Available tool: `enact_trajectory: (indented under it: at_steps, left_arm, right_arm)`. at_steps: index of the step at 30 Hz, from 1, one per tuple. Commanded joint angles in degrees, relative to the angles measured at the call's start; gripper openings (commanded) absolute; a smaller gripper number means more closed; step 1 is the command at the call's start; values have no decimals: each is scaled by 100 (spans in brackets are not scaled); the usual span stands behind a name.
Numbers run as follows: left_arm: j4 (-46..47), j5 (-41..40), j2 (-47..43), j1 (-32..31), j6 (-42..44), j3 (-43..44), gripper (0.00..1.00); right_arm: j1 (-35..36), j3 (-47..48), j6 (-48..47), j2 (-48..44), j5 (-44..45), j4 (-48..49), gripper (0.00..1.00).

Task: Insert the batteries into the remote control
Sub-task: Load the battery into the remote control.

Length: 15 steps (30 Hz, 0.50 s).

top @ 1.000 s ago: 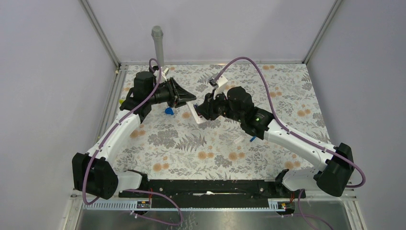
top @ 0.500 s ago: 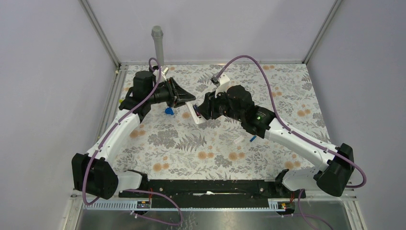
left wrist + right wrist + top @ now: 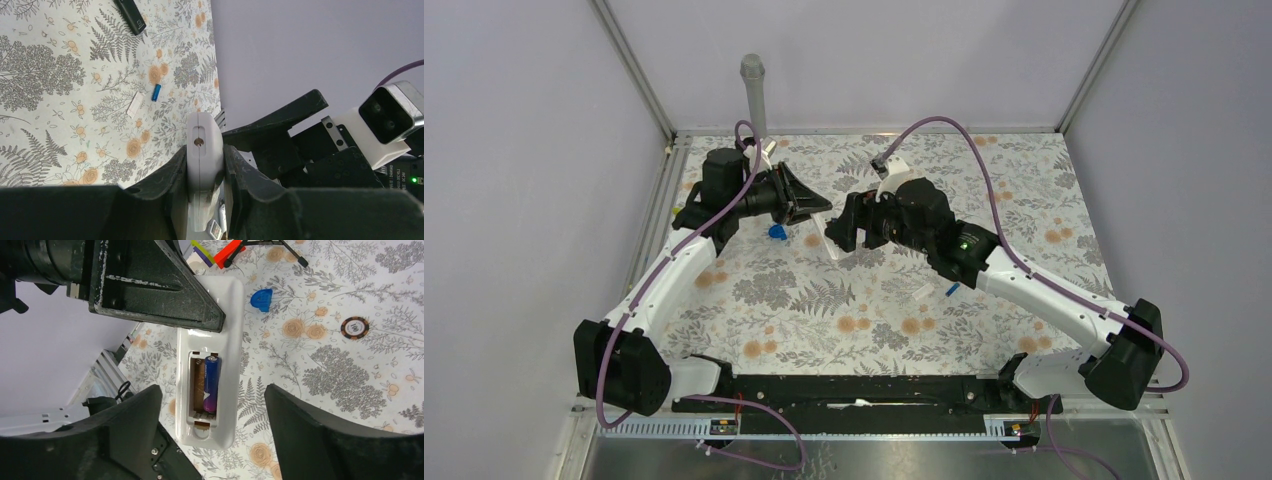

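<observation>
The right gripper (image 3: 212, 395) hangs with its jaws spread wide, one finger to each side of the remote control (image 3: 232, 315), grasping nothing. Between those fingers the open battery compartment faces the wrist camera. A blue-purple seated battery (image 3: 211, 382) fills one channel, and the empty slot (image 3: 197, 385) beside it shows bare brown. The left gripper (image 3: 205, 156) is clenched on the remote's end, lifting it clear of the floral table cover (image 3: 350, 390). One cell looks home, so the step in hand is probably fetching the second. The loose battery (image 3: 156, 92), a small blue cylinder, lies on the cover just beside a white strip (image 3: 135, 104), which may be the compartment lid. To do this well, the right arm should back off straight along its approach line so neither finger brushes the seated cell. It should then take the loose one across its middle, with the ends left free. The left hold needs to be steady with the compartment facing the right arm. The new cell should go in spring end first, opposite in polarity to its neighbour if the markings ask for that.
</observation>
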Motion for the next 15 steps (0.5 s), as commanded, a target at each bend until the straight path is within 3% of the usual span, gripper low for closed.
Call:
enact_trajectory:
  at_steps: [1, 6, 10, 15]
  left_arm:
    - [465, -59, -206, 41, 150, 108, 0]
    - [1162, -132, -338, 42, 8, -205, 0]
    - [1678, -147, -394, 42, -228, -358, 0]
    - [1974, -153, -431, 41, -396, -437, 0]
  right_arm:
    - [-26, 190, 690, -166, 92, 86, 87]
    - [-190, 212, 1781, -202, -285, 34, 99]
    - [-610, -32, 3143, -228, -889, 264, 100]
    - [-768, -200, 3873, -278, -985, 432, 100]
